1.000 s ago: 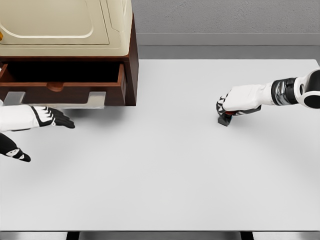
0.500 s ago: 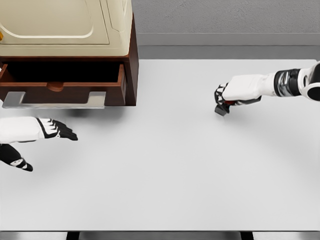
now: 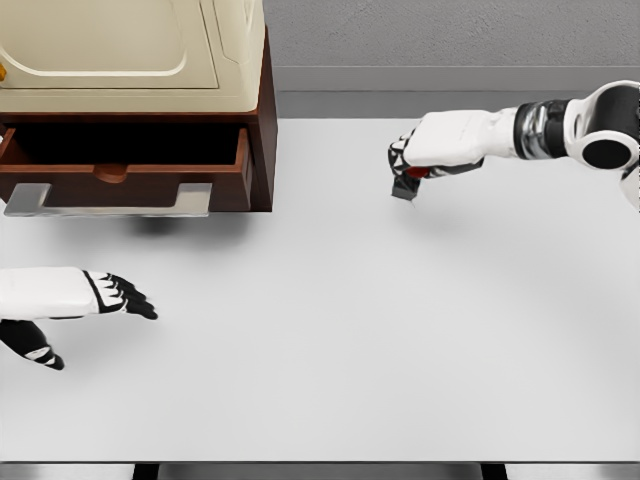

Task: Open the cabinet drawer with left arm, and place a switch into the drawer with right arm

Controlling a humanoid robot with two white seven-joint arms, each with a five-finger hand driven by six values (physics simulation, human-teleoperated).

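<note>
Switch (image 3: 407, 186) gripped in curled right hand (image 3: 430, 150), lifted above the counter (image 3: 340, 330), well right of the open drawer (image 3: 120, 165), likely for carrying over. Left hand (image 3: 95, 295) open, low, clear of the cabinet (image 3: 262, 120).

I am seeing bare white table (image 3: 330, 340) lying between my right hand (image 3: 425, 150) and the pulled-out drawer (image 3: 125, 165); only the cabinet's brown side wall (image 3: 266, 140) is standing between them.
</note>
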